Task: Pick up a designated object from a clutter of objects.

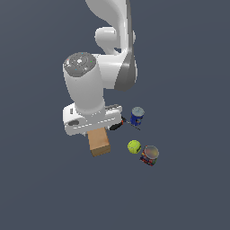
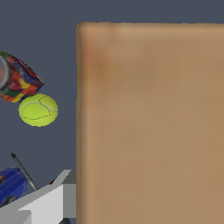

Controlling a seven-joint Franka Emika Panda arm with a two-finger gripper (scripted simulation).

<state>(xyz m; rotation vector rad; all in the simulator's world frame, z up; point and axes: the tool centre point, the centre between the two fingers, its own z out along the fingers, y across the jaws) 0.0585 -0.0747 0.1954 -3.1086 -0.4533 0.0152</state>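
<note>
Wrist view first: closest to the lens, a pale grey gripper finger (image 2: 46,205) juts in at an angle, its edge meeting the side of the tan box (image 2: 151,127), which fills most of the picture as a broad, unmarked brown face. Only that one finger shows, so whether the gripper is clamped on the box or merely beside it cannot be told from here. Next to the finger lies part of the blue can (image 2: 11,186), and a thin dark rod slants between the two. Farther off rests the yellow-green tennis ball (image 2: 38,110), and just beyond it, almost touching, the red-and-blue can (image 2: 16,78) with its multicoloured label, cut off by the frame edge.

From the exterior view, the white Panda arm (image 1: 87,83) reaches down over the dark floor (image 1: 188,197), and its hand hides the gripper (image 1: 96,130) itself and the upper part of the tan box (image 1: 99,143); the fingertips are out of sight. Toward the exterior view's right of the box sit the tennis ball (image 1: 134,147) and the red-and-blue can (image 1: 149,155), close together. Farther back, a bit of a dark object (image 1: 117,126) shows at the hand's edge, with the blue can (image 1: 137,116) upright just beyond it.
</note>
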